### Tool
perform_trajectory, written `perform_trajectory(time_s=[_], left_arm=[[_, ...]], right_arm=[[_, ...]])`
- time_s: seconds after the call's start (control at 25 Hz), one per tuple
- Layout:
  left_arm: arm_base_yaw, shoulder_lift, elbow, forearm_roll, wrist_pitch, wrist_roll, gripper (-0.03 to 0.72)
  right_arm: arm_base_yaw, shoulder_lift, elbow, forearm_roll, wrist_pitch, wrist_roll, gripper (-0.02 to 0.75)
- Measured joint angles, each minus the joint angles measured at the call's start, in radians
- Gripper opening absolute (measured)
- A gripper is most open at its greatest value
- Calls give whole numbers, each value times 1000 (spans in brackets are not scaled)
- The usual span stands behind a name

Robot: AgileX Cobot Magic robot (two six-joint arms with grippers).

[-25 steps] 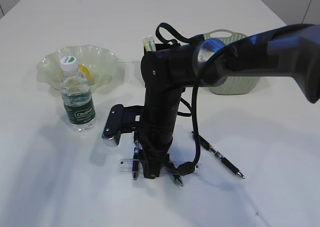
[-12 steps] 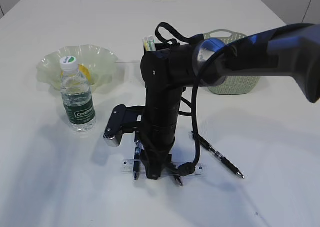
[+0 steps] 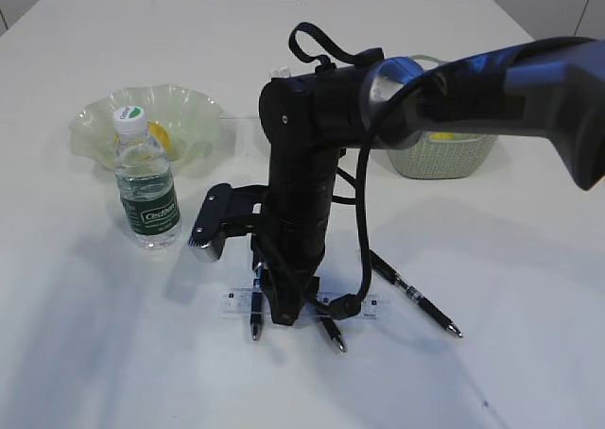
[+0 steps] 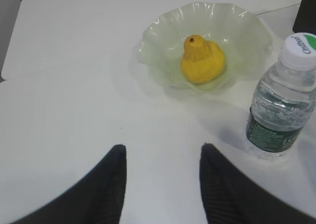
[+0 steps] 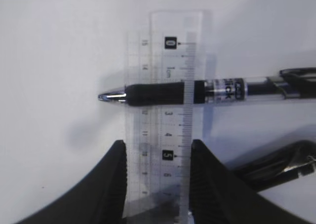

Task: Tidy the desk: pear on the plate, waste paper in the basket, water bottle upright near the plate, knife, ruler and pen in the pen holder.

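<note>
The ruler is held just above the tabletop at the near middle, a black pen lying beneath it. Our right hand is down over it, fingers straddling its width, and the ruler looks gripped between them. The pear sits in the plate at the far left, the water bottle upright just beside it. Our left hand hangs open and empty near the plate. We judge the ruler pickup is in hand; next comes lifting it clear of the pen and carrying it to the pen holder, hidden behind the arm.
</note>
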Motion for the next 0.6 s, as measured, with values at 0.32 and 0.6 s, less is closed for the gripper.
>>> perform_trajectory(time_s=[0.32, 0.6], left_arm=[[0, 0, 0, 0, 0, 0, 341], [0, 0, 0, 0, 0, 0, 341]], right_arm=[[0, 2, -10, 0, 41, 17, 276], [0, 2, -54, -8, 56, 59, 276]])
